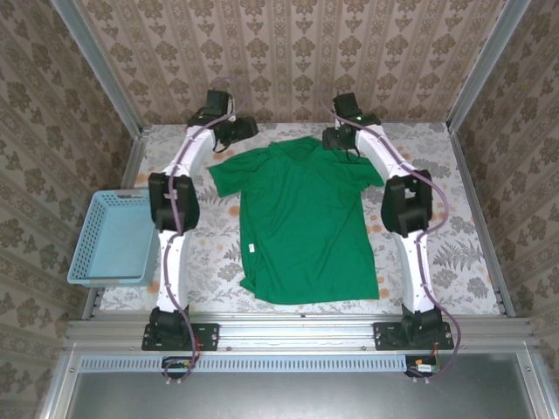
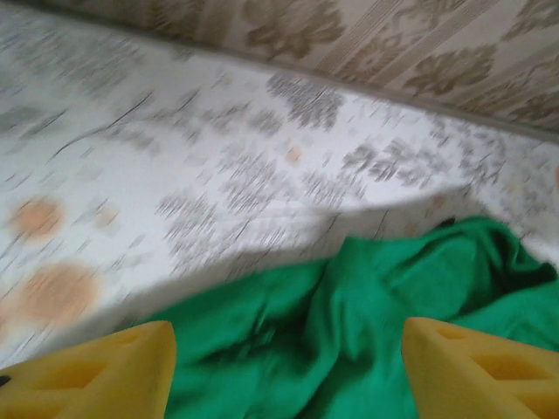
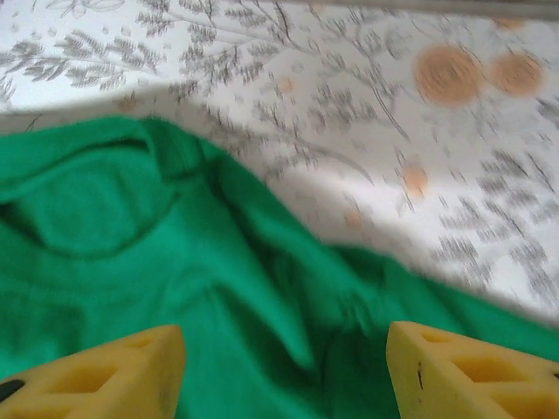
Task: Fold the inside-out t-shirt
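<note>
Green t-shirt on floral table

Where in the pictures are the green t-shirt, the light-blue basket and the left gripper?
green t-shirt (image 1: 301,227): top external view, on the middle of the spread cloth.
light-blue basket (image 1: 118,237): top external view, at the left edge of the table.
left gripper (image 2: 286,353): left wrist view, midway between its open yellow jaws.

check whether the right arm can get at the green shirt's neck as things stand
Probably yes: its open fingers hover just over the t-shirt beside the neck, with nothing between them.
</note>
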You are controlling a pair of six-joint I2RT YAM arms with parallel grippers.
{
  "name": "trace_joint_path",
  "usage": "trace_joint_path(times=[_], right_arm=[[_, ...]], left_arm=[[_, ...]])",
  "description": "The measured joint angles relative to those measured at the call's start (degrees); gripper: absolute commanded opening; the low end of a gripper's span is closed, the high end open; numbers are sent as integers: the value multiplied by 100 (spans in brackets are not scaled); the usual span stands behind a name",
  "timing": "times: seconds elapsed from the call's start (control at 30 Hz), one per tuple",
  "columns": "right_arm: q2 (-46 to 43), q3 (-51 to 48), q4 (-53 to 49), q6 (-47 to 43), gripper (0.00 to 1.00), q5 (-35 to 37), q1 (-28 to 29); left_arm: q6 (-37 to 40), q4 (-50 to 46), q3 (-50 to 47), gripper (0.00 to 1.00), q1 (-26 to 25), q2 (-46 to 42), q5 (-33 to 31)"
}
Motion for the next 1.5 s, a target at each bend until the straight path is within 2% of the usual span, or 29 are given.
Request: trace_joint_path(times=[0.17,0.33,0.47,0.6,0.7,0.77,0.87,0.97,1.03,1.27,1.5], right_arm=[[-2050,-2640,577,575,69,-142,55],[-3864,-5268,1121,1241,70,-227,538],[-4861,-6763,1211,1725,70,-157,1270],[-5803,-7689,1161,2232,70,92,2103],[-6583,-8306,1185,2702,70,227,2415],[-7101,-8758,1165,3036,70,275,2481],[-7737,-9337,1117,3477,71,352,2492],[-8227,-9650,881,3799,72,501,2490],[-8432,-9696,743,3952,73,614,2490],[-8830,-9696,433,4288,73,911,2337],[-9178,-9696,254,4365,74,981,2212]], left_arm=[[-7,330,-2699,73,-94,-1965,-358],[-131,846,-5211,73,-691,-3779,-763],[-166,1078,-6664,72,-1576,-4704,-1198],[-181,1180,-7779,72,-2581,-5399,-1554],[-236,1200,-8404,71,-3117,-5941,-1770],[-260,1200,-8625,71,-3517,-6220,-1937],[-205,1294,-8710,70,-4387,-6472,-2120],[24,1482,-8710,70,-5176,-6487,-2194],[221,1537,-8693,68,-5512,-6373,-2149],[946,1523,-8054,61,-6041,-5077,-1733],[1360,1462,-7705,56,-6094,-4457,-1436]])
